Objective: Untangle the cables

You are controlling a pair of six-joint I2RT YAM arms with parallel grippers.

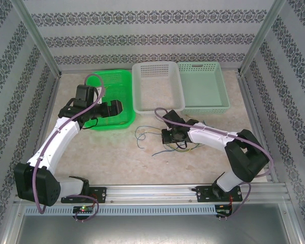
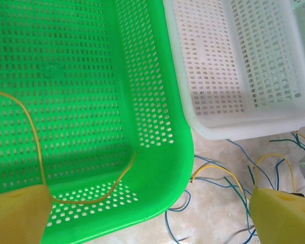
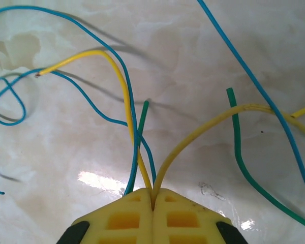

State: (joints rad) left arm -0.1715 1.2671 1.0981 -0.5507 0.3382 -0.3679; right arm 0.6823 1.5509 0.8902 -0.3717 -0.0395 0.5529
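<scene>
Lighting is bright and even, from overhead. Top view is sharp; the arms throw only soft shadows on the table, nearer than the green basket. Left wrist: white basket right of the green basket is slightly washed out, left gripper pads out of focus. Right wrist: white glare patch on the glossy table; cables sharp, with soft grey shadows.

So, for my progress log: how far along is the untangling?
Done: one yellow wire lies in the green basket. In hand: the right fingers are shut on another yellow wire. Left: the blue, green and yellow tangle around it.
</scene>
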